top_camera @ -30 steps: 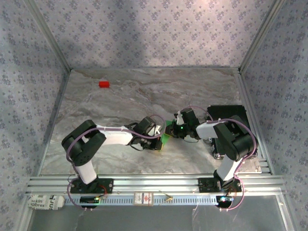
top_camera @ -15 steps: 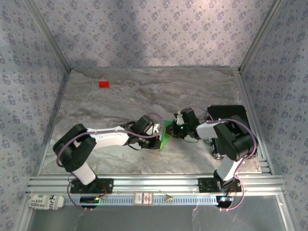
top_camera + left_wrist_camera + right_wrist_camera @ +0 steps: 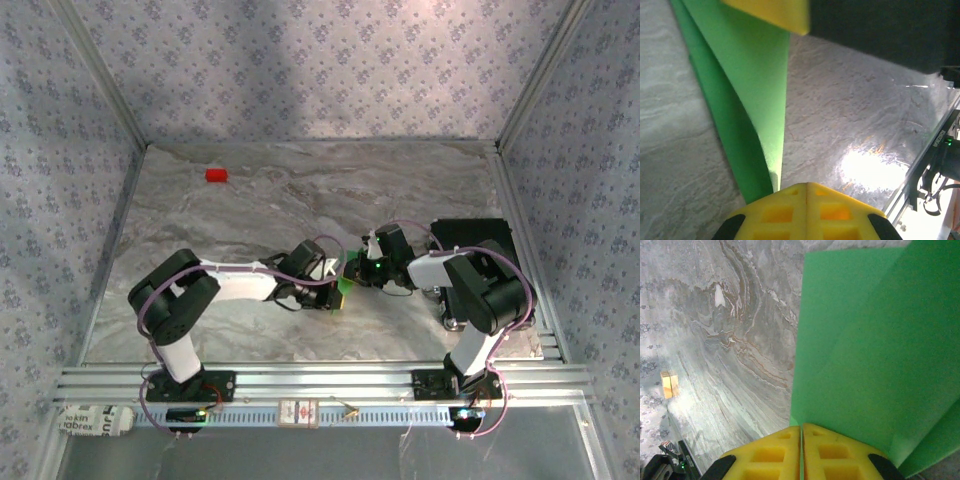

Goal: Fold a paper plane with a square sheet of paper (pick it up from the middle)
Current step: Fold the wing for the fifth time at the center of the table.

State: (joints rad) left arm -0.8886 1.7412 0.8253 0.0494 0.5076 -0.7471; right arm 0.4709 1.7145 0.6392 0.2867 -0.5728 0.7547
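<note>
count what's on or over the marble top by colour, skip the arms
green: 1, folded paper
red: 1, small block
black: 1, flat object at the right
total: 3

The left arm (image 3: 235, 281) and the right arm (image 3: 470, 290) are built alike: smooth white tubular links set between bulky black joint housings, each on a black base (image 3: 190, 385). A thin purple cable (image 3: 136, 308) runs along each arm in loose loops. A small green light (image 3: 375, 266) glows on the right wrist. The left claw (image 3: 806, 189) and right claw (image 3: 801, 429) have bright yellow fingers moulded with square recesses and black rounded outer corners.
</note>
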